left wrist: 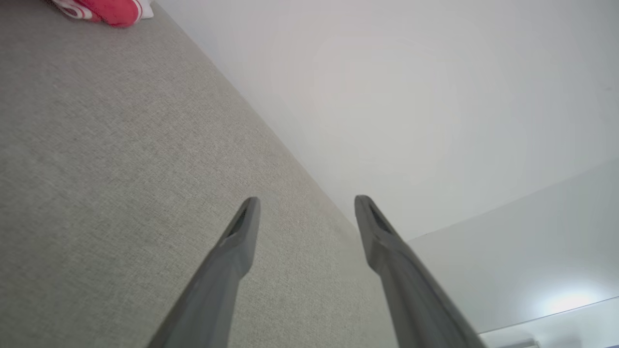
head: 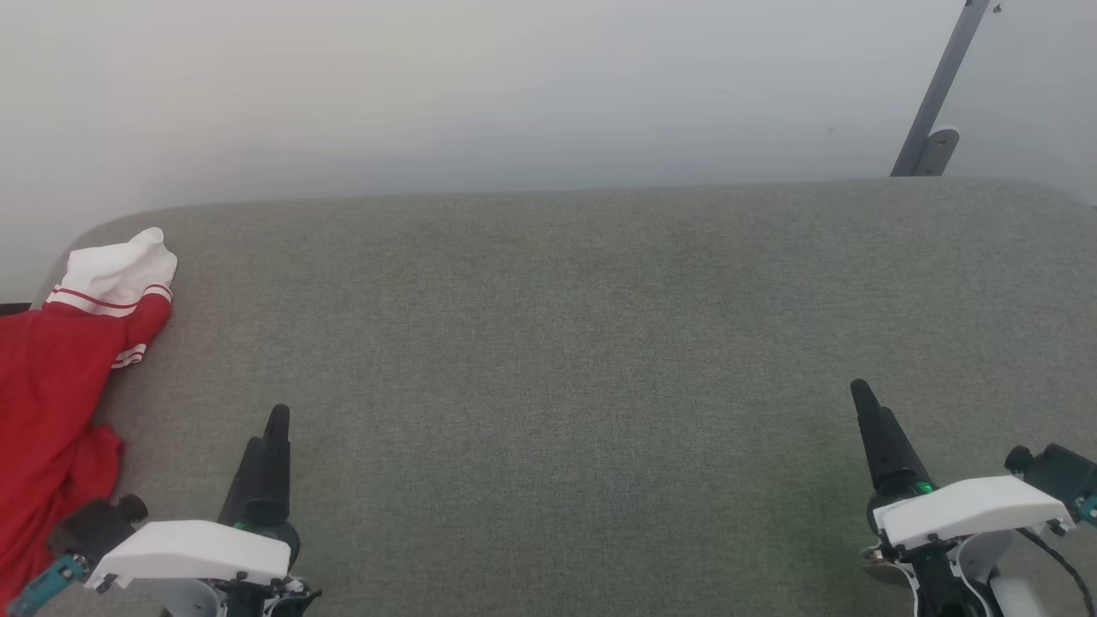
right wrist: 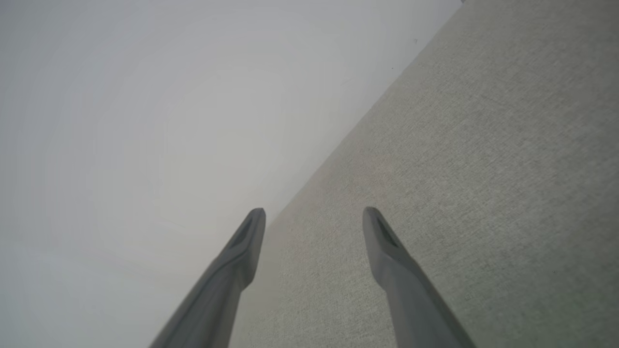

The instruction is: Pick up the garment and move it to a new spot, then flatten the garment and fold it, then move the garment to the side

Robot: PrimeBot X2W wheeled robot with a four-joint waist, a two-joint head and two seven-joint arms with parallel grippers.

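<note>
The garment [head: 51,386] lies bunched at the far left edge of the grey padded surface [head: 548,343], cut off by the head view — whether any of it hangs over the side I cannot tell. The left gripper [left wrist: 304,205] and right gripper [right wrist: 314,215] hover empty, jaws spread wide. The risk is that a pinch on one loose fold lifts only a sleeve, or drags the shirt off the edge.

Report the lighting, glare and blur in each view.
Head view: soft, even light, sharp; garment cropped at the left edge. Left wrist view: bright glare patch low right; left pincer slightly soft. Right wrist view: flat light; right pincer soft.
</note>
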